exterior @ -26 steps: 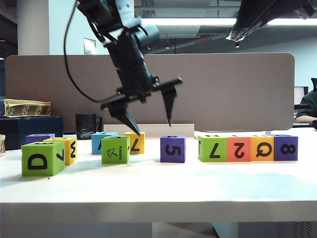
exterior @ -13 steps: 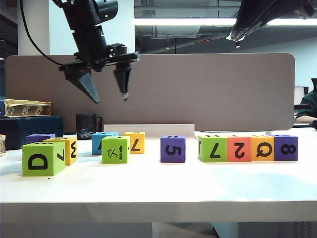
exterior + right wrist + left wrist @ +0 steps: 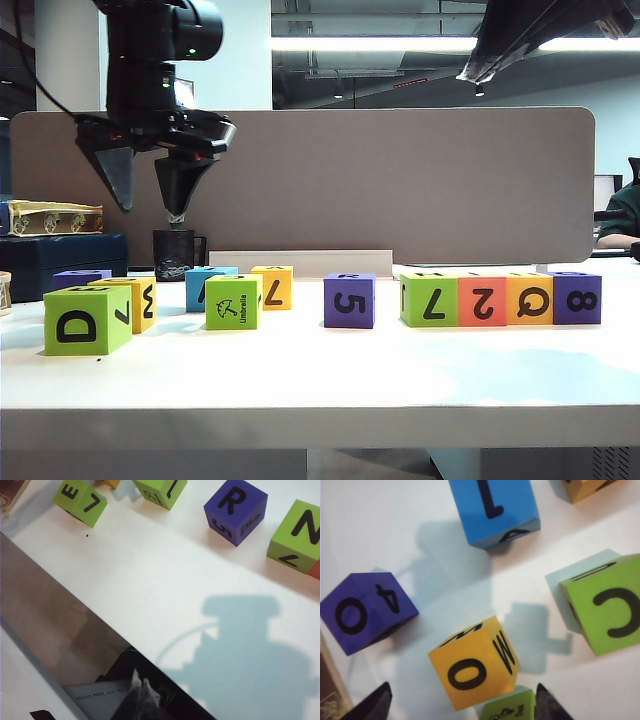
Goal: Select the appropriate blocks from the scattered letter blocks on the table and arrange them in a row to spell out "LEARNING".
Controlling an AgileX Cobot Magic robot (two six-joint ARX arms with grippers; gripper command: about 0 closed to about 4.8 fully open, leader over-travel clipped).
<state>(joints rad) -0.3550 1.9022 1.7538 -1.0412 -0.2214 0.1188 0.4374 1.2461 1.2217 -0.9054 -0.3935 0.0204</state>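
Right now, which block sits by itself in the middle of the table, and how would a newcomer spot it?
On the white table, a joined row of four blocks sits at the right. Just left of it, apart, stands the purple block, alone showing a black 5 toward the exterior camera.

place: office | evidence: grey-brown partition panel (image 3: 400,180); ceiling strip lights (image 3: 370,44); white desk-like table (image 3: 320,385)

Your left gripper (image 3: 146,205) is matte black with tapered wedge fingers (image 3: 118,178), a green indicator light and a trailing black cable.
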